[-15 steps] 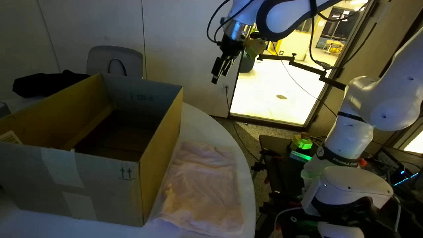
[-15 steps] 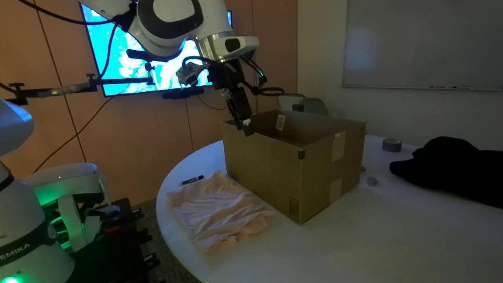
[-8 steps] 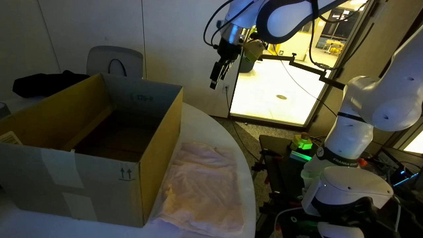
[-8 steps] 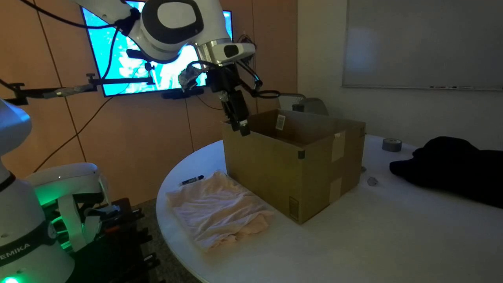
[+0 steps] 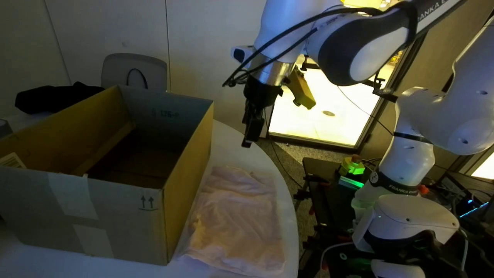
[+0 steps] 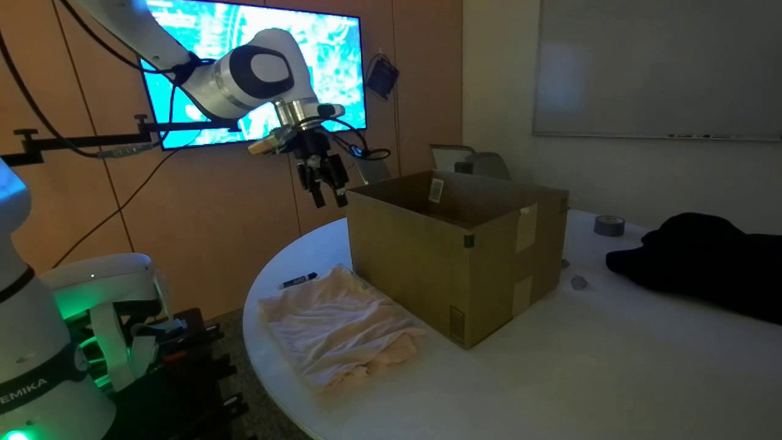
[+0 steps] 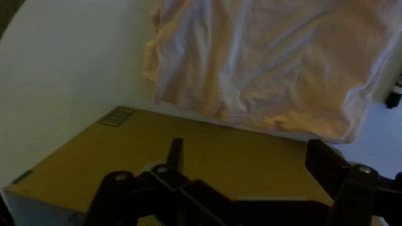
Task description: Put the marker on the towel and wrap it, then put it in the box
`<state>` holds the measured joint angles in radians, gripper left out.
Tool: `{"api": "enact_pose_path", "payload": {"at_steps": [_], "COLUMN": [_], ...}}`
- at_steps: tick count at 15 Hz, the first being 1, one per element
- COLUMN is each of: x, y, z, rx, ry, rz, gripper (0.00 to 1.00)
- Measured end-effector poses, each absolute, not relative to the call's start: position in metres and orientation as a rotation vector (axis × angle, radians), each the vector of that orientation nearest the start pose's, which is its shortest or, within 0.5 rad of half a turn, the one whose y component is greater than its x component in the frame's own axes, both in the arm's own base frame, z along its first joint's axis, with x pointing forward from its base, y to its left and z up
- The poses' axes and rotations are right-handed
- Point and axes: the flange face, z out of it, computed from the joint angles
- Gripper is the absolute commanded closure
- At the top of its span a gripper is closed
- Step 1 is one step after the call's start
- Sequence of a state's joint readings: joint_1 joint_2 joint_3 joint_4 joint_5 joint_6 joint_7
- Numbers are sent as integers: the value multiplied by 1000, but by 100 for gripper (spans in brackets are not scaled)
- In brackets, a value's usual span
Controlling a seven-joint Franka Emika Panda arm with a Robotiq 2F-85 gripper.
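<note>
A pink towel (image 6: 339,330) lies folded and wrinkled on the table beside the box. It also shows in an exterior view (image 5: 239,220) and the wrist view (image 7: 267,62). A dark marker with a white band (image 6: 298,280) lies on the table by the towel's edge. Its capped end shows at the right edge of the wrist view (image 7: 394,95). The open cardboard box (image 6: 409,269) stands beside the towel; its side wall fills the lower wrist view (image 7: 226,157). My gripper (image 6: 330,200) is open and empty, in the air above the table; its fingers stand wide apart in the wrist view (image 7: 245,144).
The round white table (image 6: 550,379) carries everything; its curved edge runs past towel and marker. A tape roll (image 6: 609,225), a black cloth (image 6: 702,263) and a small crumpled thing (image 6: 578,282) lie beyond the box. The box's tall rim (image 5: 187,150) stands near my gripper.
My gripper has turned and moved away from the box rim; it appears lower in one view and further left in another. Towel, marker and box have not moved.
</note>
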<state>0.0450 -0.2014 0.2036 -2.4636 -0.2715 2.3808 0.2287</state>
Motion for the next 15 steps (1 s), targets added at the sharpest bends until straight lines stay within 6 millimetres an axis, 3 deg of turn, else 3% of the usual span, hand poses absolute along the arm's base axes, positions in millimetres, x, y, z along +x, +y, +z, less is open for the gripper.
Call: {"api": "enact_pose_path", "payload": {"at_steps": [3,8,15], "x": [442,430,438], "y": [165,228,288], "z": [360,312,236], "rx": [-3281,-3189,-3069], "ry": [-539,-699,-703], "rz": [-247,-168,-39], "gripper": [0,0,0]}}
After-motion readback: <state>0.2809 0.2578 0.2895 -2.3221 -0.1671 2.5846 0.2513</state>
